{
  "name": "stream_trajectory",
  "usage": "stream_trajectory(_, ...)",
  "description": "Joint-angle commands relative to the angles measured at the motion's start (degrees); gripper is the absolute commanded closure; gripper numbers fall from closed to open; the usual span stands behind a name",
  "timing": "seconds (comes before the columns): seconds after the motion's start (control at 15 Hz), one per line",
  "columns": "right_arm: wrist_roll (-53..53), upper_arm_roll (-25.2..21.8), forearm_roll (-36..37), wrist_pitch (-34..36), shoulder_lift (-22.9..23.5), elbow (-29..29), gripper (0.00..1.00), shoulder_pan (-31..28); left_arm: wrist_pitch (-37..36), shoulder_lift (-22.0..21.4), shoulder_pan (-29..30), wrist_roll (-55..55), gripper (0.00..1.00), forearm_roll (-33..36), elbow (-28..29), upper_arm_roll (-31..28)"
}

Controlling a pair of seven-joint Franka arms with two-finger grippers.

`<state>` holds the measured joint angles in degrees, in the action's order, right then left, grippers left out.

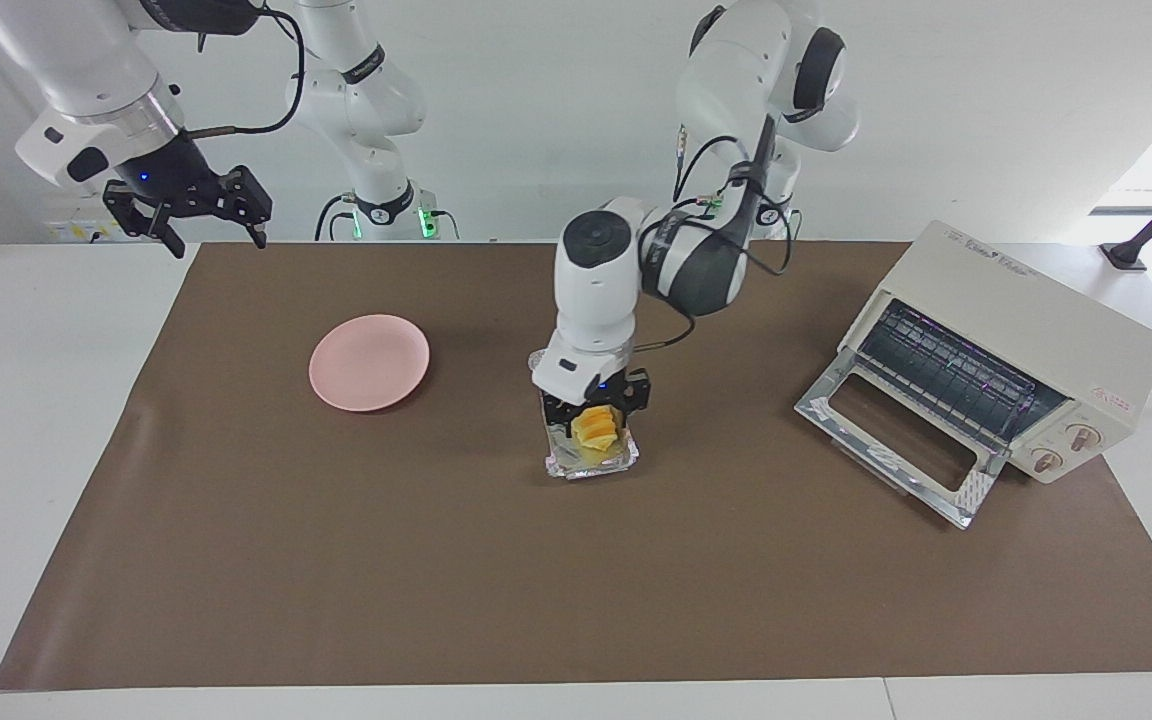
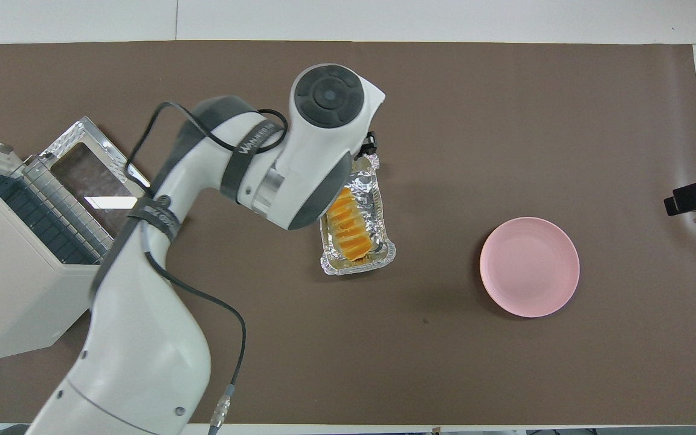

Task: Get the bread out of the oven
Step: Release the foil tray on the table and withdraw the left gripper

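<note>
On the brown mat (image 1: 436, 560) that covered the desk (image 1: 36, 420), a pink plate (image 1: 369, 362) lay bare toward the right arm's end, at about nine o'clock from the foil tray (image 1: 591, 462) in the facing view and well apart from it. The oven (image 1: 1011, 350) stood toward the left arm's end, at about three o'clock from the tray, cream-white and boxy, its glass door (image 1: 896, 440) dropped flat onto the mat, the wire rack (image 1: 946, 380) showing inside and two round knobs (image 1: 1066, 448) on its front panel. Between oven and tray the mat lay open.

The crinkled silver tray sat near the middle of the mat, and the bread (image 2: 351, 229) lay in it: a small oblong loaf, golden-yellow with browner crosswise ridges like slices, out of the oven. The left arm reached in over the tray from the oven's end, its wrist covering the tray's end farther from the robots in the overhead view. The left end effector (image 1: 596, 408) pointed straight down at the loaf; whether its fingers pressed the bread or stood clear of it I could not tell.

The right end effector (image 1: 204, 225) waited high at about ten o'clock from the plate, over the desk's edge, its fingers spread wide on nothing.
</note>
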<state>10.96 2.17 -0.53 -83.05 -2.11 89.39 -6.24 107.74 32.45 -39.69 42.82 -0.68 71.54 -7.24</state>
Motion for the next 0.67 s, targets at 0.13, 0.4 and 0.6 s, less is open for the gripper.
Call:
stream_trajectory(0.13, 0.73, 0.20, 0.79, 2.70, -0.61, 0.43, 0.00, 0.00, -9.98, -10.65, 15.66, -3.26, 0.00, -2.14, 4.57, 0.56)
stream_trajectory(0.4, 0.73, 0.29, 0.79, 3.86, -0.70, 0.43, 0.00, 0.00, -22.63, -15.74, 24.73, -19.31, 0.00, -1.70, 4.66, 0.47)
stream_trajectory(0.6, 1.08, 0.37, 0.79, 4.38, -0.70, 0.43, 0.00, 0.00, -28.97, -20.83, 30.26, -29.18, 0.00, -1.43, 6.41, 0.47)
